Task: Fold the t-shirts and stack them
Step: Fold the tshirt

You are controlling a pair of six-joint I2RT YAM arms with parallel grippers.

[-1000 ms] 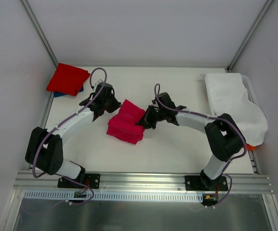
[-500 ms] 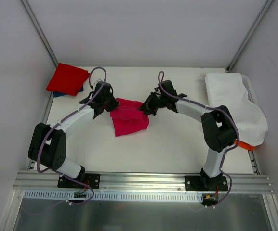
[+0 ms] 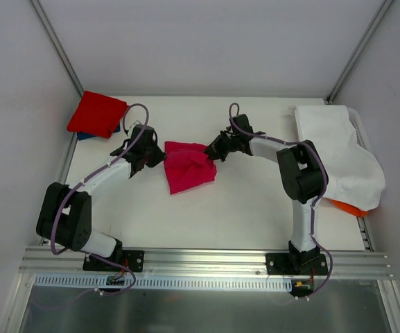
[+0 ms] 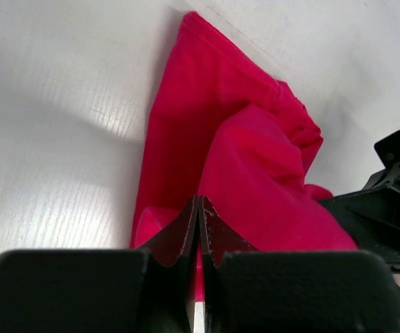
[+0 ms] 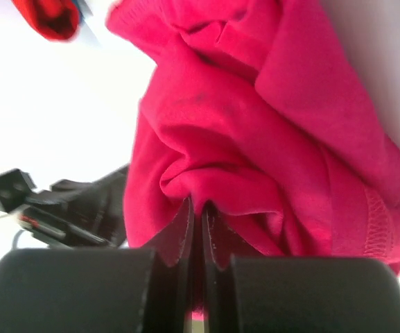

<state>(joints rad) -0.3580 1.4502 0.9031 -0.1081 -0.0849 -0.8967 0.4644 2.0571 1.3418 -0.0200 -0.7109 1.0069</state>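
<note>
Crimson-pink t-shirt (image 3: 188, 166) pinched between two grippers, mid-worktop (image 3: 241, 208).

Left gripper (image 3: 157, 155) clamped tight on the shirt's left edge, right gripper (image 3: 212, 150) clamped likewise on a bunched fold at its upper right, both pressed flat on cloth with no gap in the wrist views. Rumpled and gathered between them, wide along the far side, about as wide along the near edge. Brighter red t-shirt (image 3: 97, 113) folded in the far left corner, lying on a blue t-shirt (image 3: 82, 136) with only a sliver showing, well apart from the held one. White cloth (image 3: 338, 152) draped over the right edge, an orange thing (image 3: 345, 206) peeking from under it.
</note>
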